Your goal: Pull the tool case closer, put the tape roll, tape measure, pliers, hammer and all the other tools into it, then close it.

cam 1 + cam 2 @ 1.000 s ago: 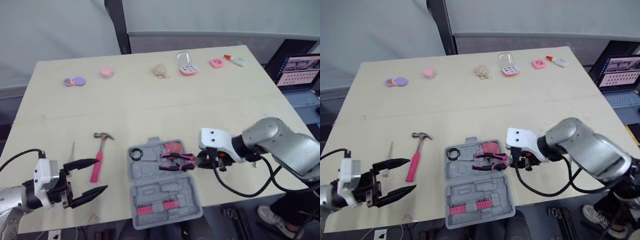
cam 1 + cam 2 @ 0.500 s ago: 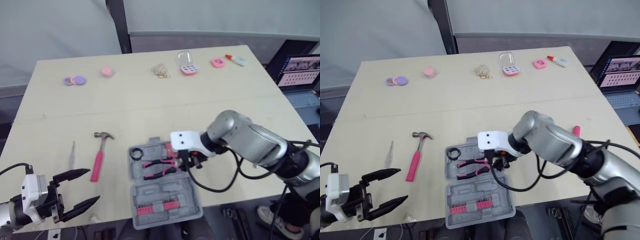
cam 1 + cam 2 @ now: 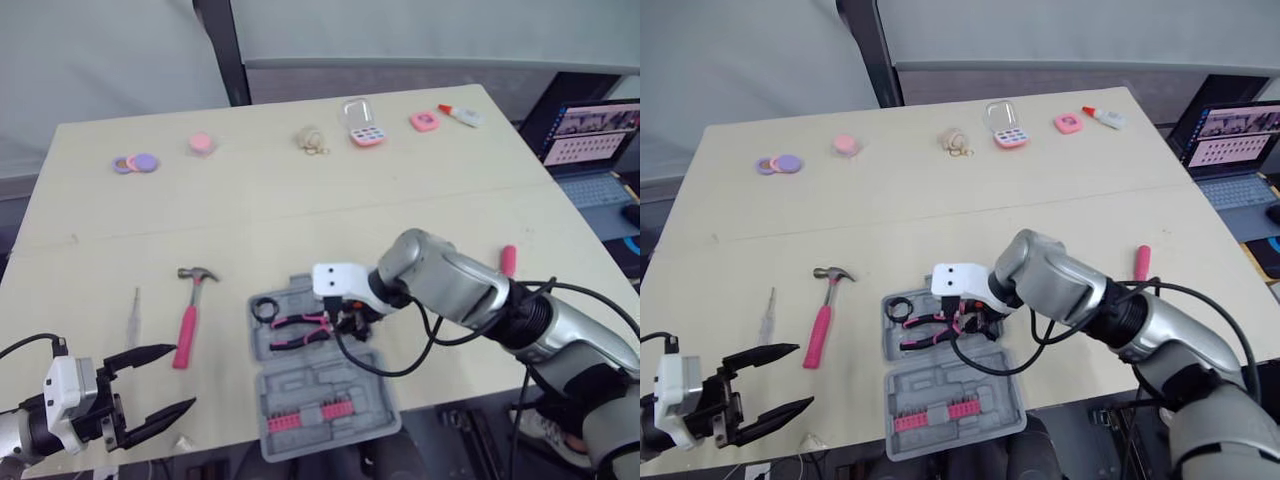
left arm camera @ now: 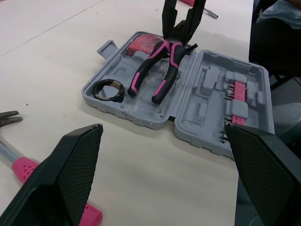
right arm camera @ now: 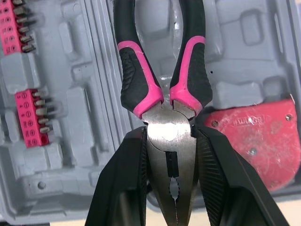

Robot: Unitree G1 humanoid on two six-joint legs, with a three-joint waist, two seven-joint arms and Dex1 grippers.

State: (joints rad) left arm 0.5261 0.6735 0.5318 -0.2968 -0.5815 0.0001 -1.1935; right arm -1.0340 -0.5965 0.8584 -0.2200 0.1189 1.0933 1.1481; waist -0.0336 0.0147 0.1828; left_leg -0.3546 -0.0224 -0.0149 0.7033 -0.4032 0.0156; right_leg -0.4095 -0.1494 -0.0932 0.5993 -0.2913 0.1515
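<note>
the left gripper [image 3: 185, 376] is hanging open and empty at the near edge of the counter [image 3: 90, 250], drawn back toward the robot over the last second. the hammer [image 3: 188, 320] is lying just beyond its fingertips, untouched, with a thin tool [image 3: 133, 315] beside it.

further on, the right gripper [image 3: 343, 322] is clamping the pliers [image 5: 170, 123] by their metal head. a second ago it was holding them at the right edge of the open case [image 3: 320, 380]; now it is reaching over the far tray, and the handles are pointing away from it toward the tape roll [image 3: 265, 310] already seated there. the tape measure [image 5: 254, 136] is sitting in the tray just beside one of its fingers. the handles are looking low enough to be resting in the tray, though contact is hard to confirm.

so the pliers are nearly stowed and only need releasing. the hammer, the thin tool and a small pink tool [image 3: 507, 260] well off to the right gripper's right are still waiting outside, and the lid is staying open.
</note>
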